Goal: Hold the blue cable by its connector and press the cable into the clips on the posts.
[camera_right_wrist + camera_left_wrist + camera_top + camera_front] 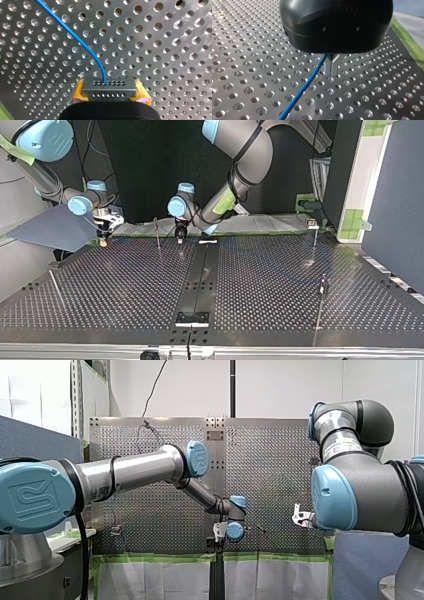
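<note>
1. The blue cable leaves the upper face of the connector. My right gripper is closed on the connector, with its yellow pads against the two short ends. This hold probably keeps the cable exit free.
2. From the connector the cable curves away over the perforated table. In the left wrist view it runs in under my left gripper. The housing hides the contact, so whether that gripper holds the cable cannot be told.
3. In the top view a thin post stands between the two grippers. That placement suits lowering the cable span into its clip.
4. Both grippers work near the table's taped edge, so margin there looks small. Two further posts stand well apart at the top view's right.
</note>
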Robot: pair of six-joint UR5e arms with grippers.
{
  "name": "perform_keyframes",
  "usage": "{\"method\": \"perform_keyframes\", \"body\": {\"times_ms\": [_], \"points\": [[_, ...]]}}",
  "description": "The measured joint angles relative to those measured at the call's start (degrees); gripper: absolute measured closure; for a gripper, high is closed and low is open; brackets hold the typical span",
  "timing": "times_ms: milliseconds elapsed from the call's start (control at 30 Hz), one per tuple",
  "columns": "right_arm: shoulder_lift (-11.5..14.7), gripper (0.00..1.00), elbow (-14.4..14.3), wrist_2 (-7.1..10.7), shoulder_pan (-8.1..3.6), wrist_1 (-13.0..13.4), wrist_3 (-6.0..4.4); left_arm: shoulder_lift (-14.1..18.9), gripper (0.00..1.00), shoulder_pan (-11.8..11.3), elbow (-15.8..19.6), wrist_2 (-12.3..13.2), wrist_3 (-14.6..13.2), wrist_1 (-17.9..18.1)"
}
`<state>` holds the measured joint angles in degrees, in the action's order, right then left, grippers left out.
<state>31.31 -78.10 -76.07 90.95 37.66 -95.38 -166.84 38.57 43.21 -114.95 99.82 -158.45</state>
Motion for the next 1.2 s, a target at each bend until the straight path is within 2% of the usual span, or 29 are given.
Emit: {"method": "perform_keyframes", "body": {"times_ms": [267, 300, 333, 367, 400, 433, 600, 800, 967, 1200], "points": [[-0.12, 1.0, 0.41, 1.92, 0.06, -0.04, 0.08, 0.01, 1.0, 0.23, 0.09, 0.01, -0.74, -0.2], [-0.12, 1.0, 0.42, 1.98, 0.12, -0.05, 0.09, 0.03, 0.83, 0.28, 0.19, 0.22, -0.94, -0.08], [-0.13, 1.0, 0.42, 2.05, 0.22, -0.09, 0.09, 0.06, 0.58, 0.35, 0.43, 0.61, -1.29, 0.25], [-0.17, 1.0, 0.42, 2.12, 0.34, -0.13, 0.09, 0.08, 0.58, 0.41, 0.66, 0.85, -1.56, 0.58], [-0.18, 1.0, 0.42, 2.18, 0.41, -0.16, 0.09, 0.12, 0.22, 0.47, 0.9, 1.0, -1.78, 0.94], [-0.19, 1.0, 0.42, 2.24, 0.46, -0.2, 0.09, 0.18, 0.0, 0.56, 1.21, 1.13, -1.98, 1.42], [-0.23, 1.0, 0.42, 2.54, 0.62, -0.34, 0.07, 0.35, 0.0, 1.13, 1.81, 2.43, -2.38, 2.27], [-0.29, 1.0, 0.41, 2.65, 0.81, -0.54, -0.01, 1.23, 0.0, 2.15, 3.2, 5.21, -3.35, 0.43], [-0.35, 1.0, 0.39, 2.67, 0.99, -0.79, -0.03, 2.35, 0.0, 2.96, 5.68, 7.56, -5.15, -1.91], [-0.44, 1.0, 0.39, 2.8, 1.43, -1.16, 0.03, 3.67, 0.0, 3.84, 8.33, 9.12, -5.39, -1.86]]}}
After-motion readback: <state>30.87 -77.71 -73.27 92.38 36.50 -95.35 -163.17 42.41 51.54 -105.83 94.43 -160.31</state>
